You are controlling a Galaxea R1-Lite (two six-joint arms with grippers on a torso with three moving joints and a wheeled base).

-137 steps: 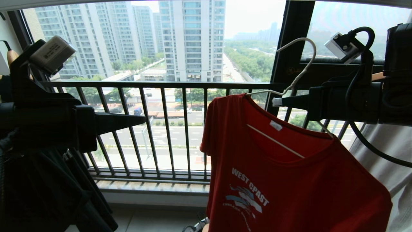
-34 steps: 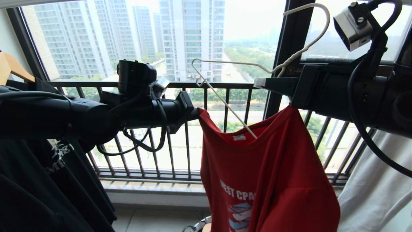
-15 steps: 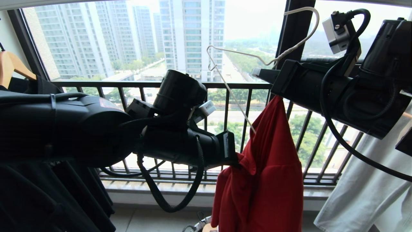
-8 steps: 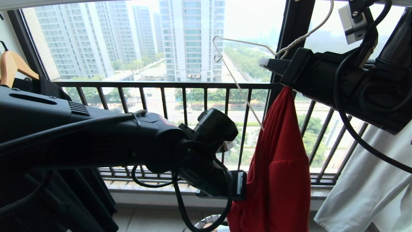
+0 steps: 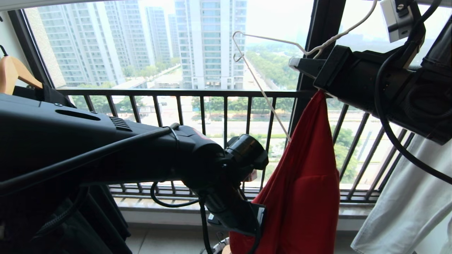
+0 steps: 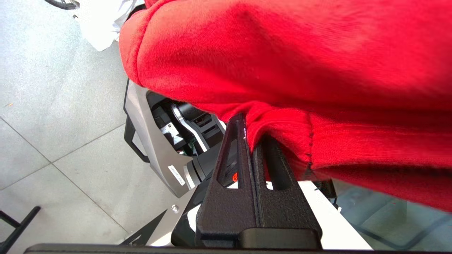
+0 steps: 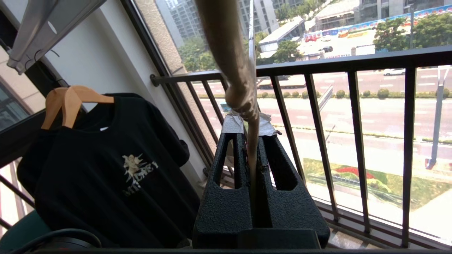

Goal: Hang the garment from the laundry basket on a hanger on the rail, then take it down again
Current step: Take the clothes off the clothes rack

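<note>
The red garment (image 5: 307,183) hangs bunched in a long fold from one end of the thin white wire hanger (image 5: 261,38); the hanger's other arm is bare. My right gripper (image 5: 295,63) is up high, shut on the hanger's neck (image 7: 229,53). Low at the centre, my left gripper (image 5: 263,220) is shut on a hem fold of the garment (image 6: 282,53), its fingertips (image 6: 243,127) buried in the cloth. The rail (image 7: 39,31) runs overhead at the window side. A bit of the laundry basket (image 5: 220,247) peeks at the bottom edge.
A black T-shirt (image 7: 106,158) on a wooden hanger (image 7: 67,102) hangs to the left. A white shirt (image 5: 406,197) hangs on the right. The dark barred window railing (image 5: 197,93) stands just behind the garment. Grey floor tiles (image 6: 53,88) lie below.
My left arm has swung down and towards the bottom centre, dragging the garment's fold lower. The right gripper and the hanger have risen a little. Both grips hold.
</note>
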